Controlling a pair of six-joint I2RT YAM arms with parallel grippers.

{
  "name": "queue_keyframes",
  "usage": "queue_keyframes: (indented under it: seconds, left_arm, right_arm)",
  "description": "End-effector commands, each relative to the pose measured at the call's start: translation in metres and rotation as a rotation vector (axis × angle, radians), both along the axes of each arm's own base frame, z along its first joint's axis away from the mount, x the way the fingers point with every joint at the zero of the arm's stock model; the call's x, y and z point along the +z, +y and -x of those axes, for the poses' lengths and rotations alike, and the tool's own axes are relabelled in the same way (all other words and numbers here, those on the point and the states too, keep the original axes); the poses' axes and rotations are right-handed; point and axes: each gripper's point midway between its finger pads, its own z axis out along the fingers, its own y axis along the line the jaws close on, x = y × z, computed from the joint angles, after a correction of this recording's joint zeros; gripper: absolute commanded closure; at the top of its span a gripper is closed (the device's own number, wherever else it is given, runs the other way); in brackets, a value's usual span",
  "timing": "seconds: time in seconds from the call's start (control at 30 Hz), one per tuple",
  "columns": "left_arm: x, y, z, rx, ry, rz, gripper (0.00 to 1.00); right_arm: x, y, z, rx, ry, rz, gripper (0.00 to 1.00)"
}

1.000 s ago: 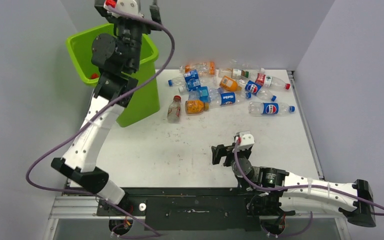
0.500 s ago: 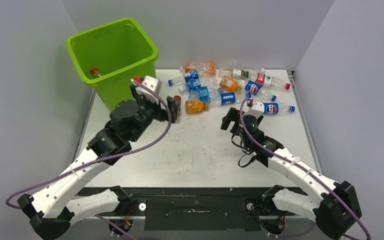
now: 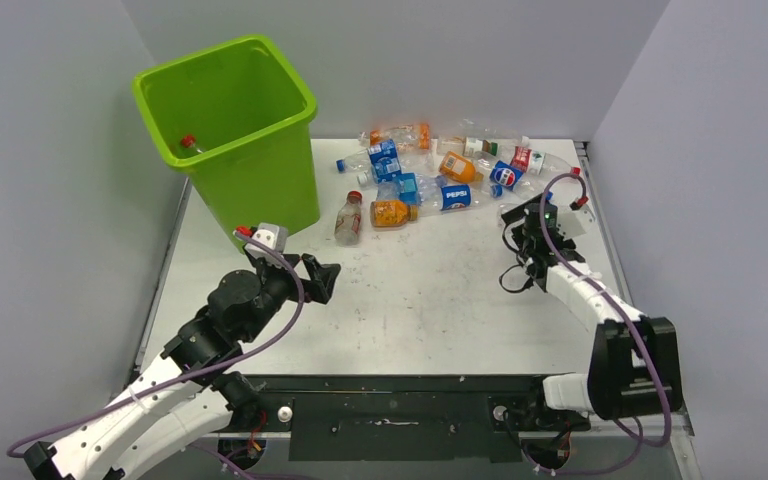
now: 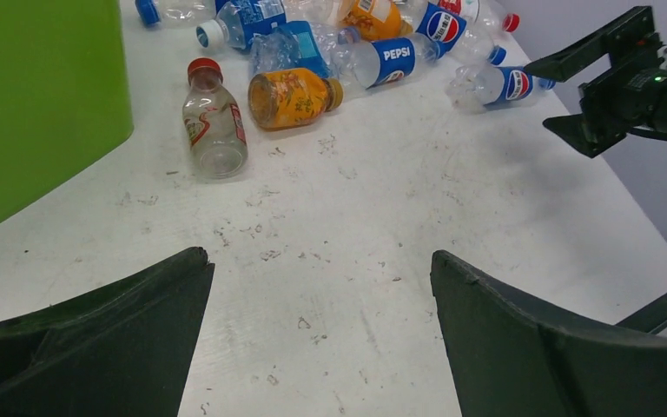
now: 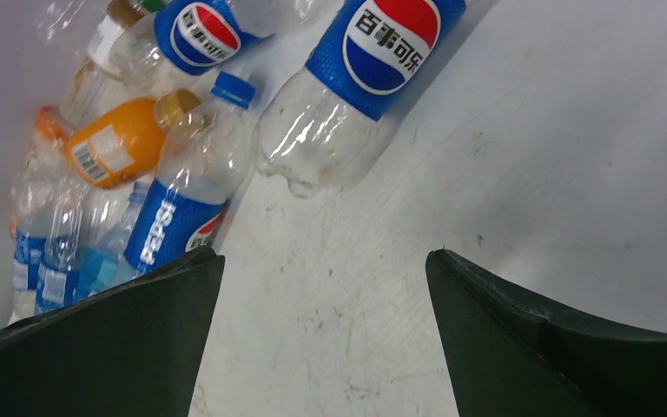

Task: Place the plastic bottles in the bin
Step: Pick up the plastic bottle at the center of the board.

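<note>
Left gripper [image 4: 320, 261] wide open and empty near bin [image 3: 260, 190], right gripper [image 5: 321, 256] wide open and empty, low beside scattered bottles [image 3: 457, 196]

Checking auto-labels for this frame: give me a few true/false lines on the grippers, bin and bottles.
1. The left gripper and right gripper are both open and empty. True.
2. The lime-green bin lies tipped on its side. False: it stands upright.
3. A red-capped bottle is inside the bin. True.
4. The left gripper holds the stubby clear bottle. False: it lies on the table, apart from the open jaws.
5. A Pepsi bottle lies ahead of the right gripper. True.
6. The table holds no bottles. False: a cluster of bottles lies at its far side.
</note>
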Motion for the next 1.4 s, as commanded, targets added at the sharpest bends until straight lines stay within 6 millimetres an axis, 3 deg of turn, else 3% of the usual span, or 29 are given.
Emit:
queue_keyframes:
  seconds: [0.0, 0.17, 0.3, 0.4, 0.57, 0.83, 1.07, 1.27, 1.37]
  left_arm:
    - [0.012, -0.002, -0.004, 0.029, -0.009, 0.089, 0.04]
    - [-0.001, -0.008, -0.002, 0.024, 0.062, 0.073, 0.04]
    - [-0.002, -0.009, -0.002, 0.023, 0.067, 0.086, 0.04]
    - [-0.001, -0.008, -0.002, 0.027, 0.061, 0.093, 0.04]
    - [-0.001, -0.006, -0.003, 0.04, 0.055, 0.09, 0.04]
    - [-0.001, -0.001, -0.004, 0.062, 0.039, 0.086, 0.04]
    - [-0.005, -0.004, -0.003, 0.051, 0.054, 0.067, 0.04]
    - [-0.003, -0.005, -0.001, 0.045, 0.046, 0.076, 0.04]
    - [-0.002, -0.005, 0.0, 0.042, 0.041, 0.08, 0.04]
  right_arm:
    - [0.012, -0.018, -0.037, -0.148, -0.041, -0.077, 0.1]
    - [-0.009, -0.043, -0.051, -0.232, 0.004, -0.092, 0.1]
    - [-0.029, -0.063, -0.054, -0.298, 0.051, -0.132, 0.1]
    - [-0.032, -0.073, -0.063, -0.331, 0.033, -0.156, 0.1]
    - [-0.037, -0.074, -0.083, -0.33, 0.034, -0.162, 0.1]
    - [-0.067, -0.075, -0.1, -0.311, 0.101, -0.144, 0.1]
    - [-0.095, -0.068, -0.099, -0.259, 0.143, -0.173, 0.03]
    - [-0.092, -0.059, -0.084, -0.203, 0.134, -0.163, 0.37]
    - [-0.066, -0.052, -0.077, -0.16, 0.087, -0.136, 0.51]
